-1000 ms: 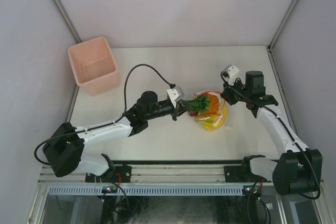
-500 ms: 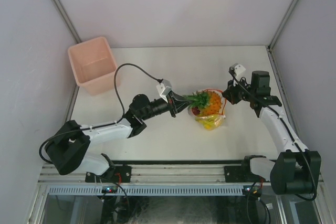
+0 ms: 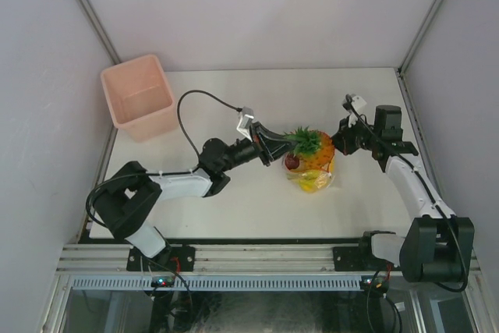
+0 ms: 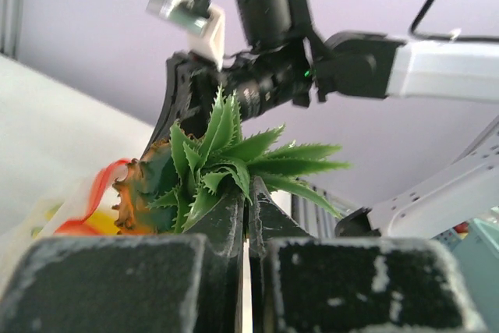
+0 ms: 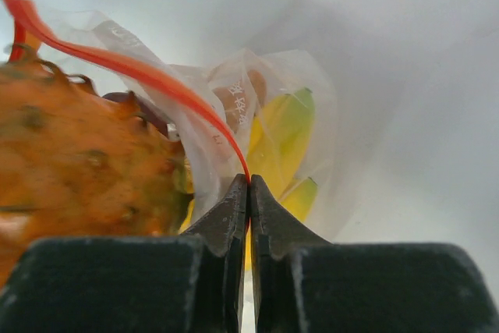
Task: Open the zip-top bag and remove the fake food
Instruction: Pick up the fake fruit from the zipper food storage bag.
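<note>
Pale walls [image 3: 257, 13] hem my white table [image 3: 234, 208], pink bin [image 3: 139, 97] in a far corner.
Well right of the bin, the zip-top bag [image 3: 328, 180] holds the fake food [image 3: 316, 163], bananas [image 3: 313, 185] inside. My left gripper [image 3: 282, 144] pinches the pineapple [image 3: 318, 157] by its leaves [image 3: 306, 140]; my right gripper [image 3: 337, 146] pinches the red zip strip [image 5: 140, 72].

My right wrist feed: pineapple [image 5: 70, 146] blurred and cropped at nine o'clock; smaller pieces in the zip-top bag [image 3: 318, 182] unreadable overhead.
</note>
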`<state>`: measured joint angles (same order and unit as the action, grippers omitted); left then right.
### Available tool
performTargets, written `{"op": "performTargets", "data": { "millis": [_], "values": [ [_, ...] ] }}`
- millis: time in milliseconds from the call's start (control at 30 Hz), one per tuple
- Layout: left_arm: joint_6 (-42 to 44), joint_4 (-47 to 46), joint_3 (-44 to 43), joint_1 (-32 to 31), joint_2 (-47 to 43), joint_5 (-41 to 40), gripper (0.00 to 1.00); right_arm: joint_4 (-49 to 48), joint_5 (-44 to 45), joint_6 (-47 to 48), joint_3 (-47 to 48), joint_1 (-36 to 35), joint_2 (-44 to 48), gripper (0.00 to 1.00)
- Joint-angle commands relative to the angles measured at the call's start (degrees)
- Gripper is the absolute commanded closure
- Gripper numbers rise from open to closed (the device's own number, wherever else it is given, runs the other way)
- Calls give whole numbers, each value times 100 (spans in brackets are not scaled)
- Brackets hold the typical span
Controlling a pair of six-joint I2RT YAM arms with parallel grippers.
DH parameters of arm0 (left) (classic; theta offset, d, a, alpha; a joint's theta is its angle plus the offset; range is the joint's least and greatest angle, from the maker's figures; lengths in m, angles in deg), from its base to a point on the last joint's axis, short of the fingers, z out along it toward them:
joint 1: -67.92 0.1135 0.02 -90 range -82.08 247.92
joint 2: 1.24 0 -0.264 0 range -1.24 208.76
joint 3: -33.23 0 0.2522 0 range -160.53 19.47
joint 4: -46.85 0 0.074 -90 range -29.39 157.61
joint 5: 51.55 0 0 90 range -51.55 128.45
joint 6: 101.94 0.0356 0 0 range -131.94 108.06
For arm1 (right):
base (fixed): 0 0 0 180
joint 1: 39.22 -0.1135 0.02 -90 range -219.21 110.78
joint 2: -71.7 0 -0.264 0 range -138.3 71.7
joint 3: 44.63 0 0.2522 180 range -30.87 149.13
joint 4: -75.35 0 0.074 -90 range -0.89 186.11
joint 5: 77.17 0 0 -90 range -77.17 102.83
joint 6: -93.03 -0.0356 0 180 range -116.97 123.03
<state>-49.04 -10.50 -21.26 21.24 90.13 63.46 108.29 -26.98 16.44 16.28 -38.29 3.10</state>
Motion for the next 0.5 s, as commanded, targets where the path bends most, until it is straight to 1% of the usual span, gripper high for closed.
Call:
{"op": "performTargets", "data": {
  "millis": [0, 67, 167, 300, 467],
  "values": [
    [-444, -861, -579, 36, 49, 188, 100, -362, -633, -321, -23, 175, 84, 100],
    [-519, -852, -699, 36, 185, 268, 100, -485, -970, -462, -70, 241, 132, 100],
    [-627, -858, -829, 36, 255, 341, 100, -527, -1026, -517, -84, 290, 162, 100],
    [-525, -705, -804, 44, -193, 318, 100, -542, -1060, -558, -88, 451, 111, 100],
    [-511, -314, -642, 190, -711, 236, 100, -538, -1161, -539, -90, 473, 135, 100]
  ]
}}
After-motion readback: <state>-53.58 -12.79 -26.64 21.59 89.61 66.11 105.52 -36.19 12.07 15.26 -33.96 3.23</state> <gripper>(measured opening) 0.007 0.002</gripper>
